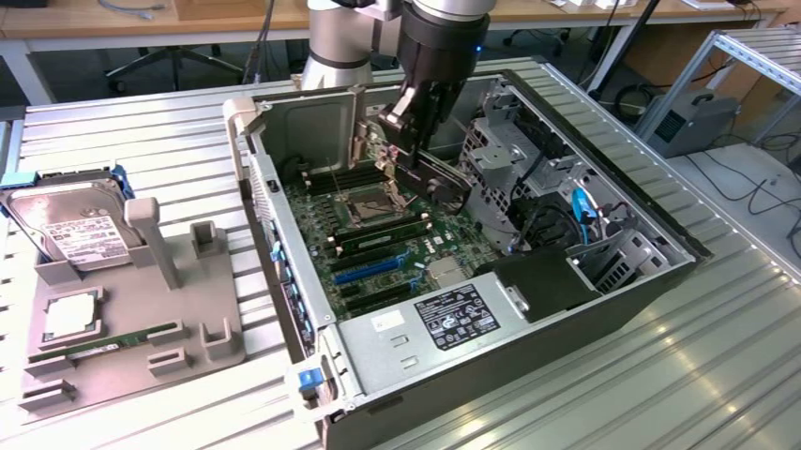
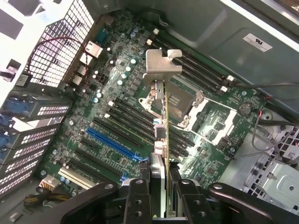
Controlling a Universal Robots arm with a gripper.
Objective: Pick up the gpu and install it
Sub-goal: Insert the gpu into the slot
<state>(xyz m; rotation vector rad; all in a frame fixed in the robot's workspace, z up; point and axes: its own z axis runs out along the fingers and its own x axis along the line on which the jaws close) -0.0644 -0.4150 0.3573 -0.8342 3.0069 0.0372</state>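
One card in your grip: exterior view, the gripper (image 1: 407, 155) pinches the gpu (image 1: 441, 180), hanging below the fingers (image 1: 403, 122) above the motherboard (image 1: 426, 246). Wrist view, the fingers (image 2: 135, 200) clamp it edge-on, probably to suit the blue slot (image 2: 114, 144) beyond them.

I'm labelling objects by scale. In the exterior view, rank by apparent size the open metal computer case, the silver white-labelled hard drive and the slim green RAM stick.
1. open metal computer case
2. silver white-labelled hard drive
3. slim green RAM stick: long, but far thinner than the drive
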